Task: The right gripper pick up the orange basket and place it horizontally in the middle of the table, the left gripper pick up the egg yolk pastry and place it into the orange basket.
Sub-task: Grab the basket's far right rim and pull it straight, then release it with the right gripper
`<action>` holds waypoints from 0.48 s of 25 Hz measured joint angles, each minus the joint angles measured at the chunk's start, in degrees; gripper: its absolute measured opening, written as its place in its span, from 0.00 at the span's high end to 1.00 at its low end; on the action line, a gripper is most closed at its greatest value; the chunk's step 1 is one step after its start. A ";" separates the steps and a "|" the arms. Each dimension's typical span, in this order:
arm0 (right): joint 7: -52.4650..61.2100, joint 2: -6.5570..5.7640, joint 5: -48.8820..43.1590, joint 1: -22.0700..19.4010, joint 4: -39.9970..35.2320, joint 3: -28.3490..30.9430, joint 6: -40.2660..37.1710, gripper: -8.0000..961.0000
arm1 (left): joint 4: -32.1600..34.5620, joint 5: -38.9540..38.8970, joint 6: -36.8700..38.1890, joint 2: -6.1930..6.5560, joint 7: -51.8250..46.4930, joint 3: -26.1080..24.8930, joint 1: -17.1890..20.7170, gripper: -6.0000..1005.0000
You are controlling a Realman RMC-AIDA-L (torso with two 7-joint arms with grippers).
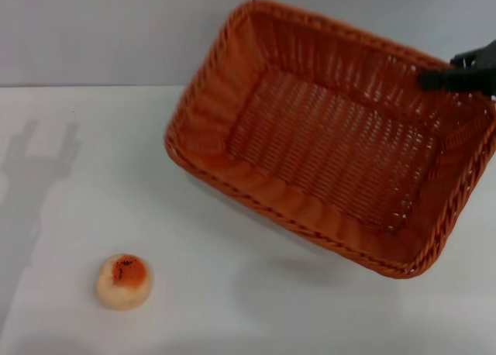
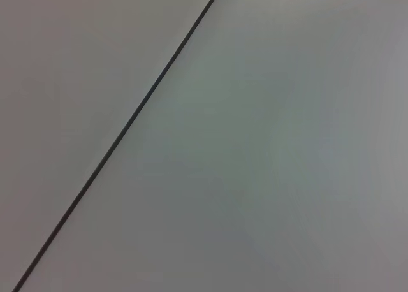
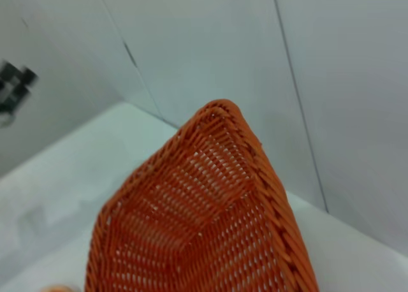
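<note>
Orange basket (image 1: 333,138): empty, tilted, lifted off the table (image 1: 232,308), its far right rim at the right gripper (image 1: 457,77); fingers' grip cannot be told. Egg yolk pastry (image 1: 124,280): on the table, well apart, near left. Left gripper: not seen. Grey wall (image 1: 93,29) behind.

Plain grey wall (image 1: 93,29) (seamed, perhaps panelled).

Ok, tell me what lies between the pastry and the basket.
Nothing: in the head view only bare white table separates the pastry from the basket, which the right gripper holds by its rim.
</note>
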 joint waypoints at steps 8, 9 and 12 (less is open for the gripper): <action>-4.91 -1.39 5.46 -0.30 -0.13 4.25 -6.86 0.81 | -0.02 0.02 -0.05 0.00 0.00 -0.08 -0.05 0.22; -4.91 -1.39 5.46 -0.30 -0.13 4.25 -6.86 0.81 | -0.02 0.02 -0.05 0.00 0.00 -0.08 -0.05 0.22; -9.12 -2.56 6.21 0.49 -0.20 4.36 -12.00 0.81 | -0.02 0.05 -0.07 0.00 0.00 0.06 -0.12 0.22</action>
